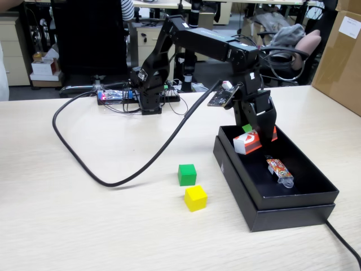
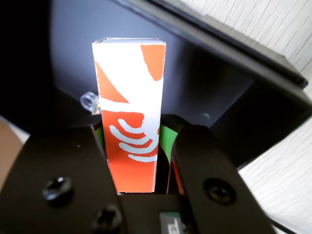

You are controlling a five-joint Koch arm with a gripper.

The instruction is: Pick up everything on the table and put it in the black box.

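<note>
Fingers (image 2: 141, 165) clamped on the red-and-white packet (image 2: 130, 112), and the wrist view shows it plainly: a dark pad pressed to each side of its lower end at the bottom of the frame, the packet standing straight up the middle of the picture. In the fixed view the packet (image 1: 248, 141) hangs right of centre, over the far end of the black box (image 1: 265, 212), not yet let go by the look of it. Below it, further into the box, lies a colourful candy wrapper (image 1: 280, 169) (already where it belongs).

So, the score as I judge it: one item nearly delivered, pending the drop. Two to go. The green cube (image 1: 187, 174) sits on the tabletop (image 1: 84, 226) just left of the box, the yellow cube (image 1: 196, 198) near it, lower in the frame, the two apart.

The arm rises from its base at upper centre, reaches rightward with the forearm roughly level, then the wrist turns down into the box. A black cable (image 1: 101, 178) loops across the tabletop at left.
</note>
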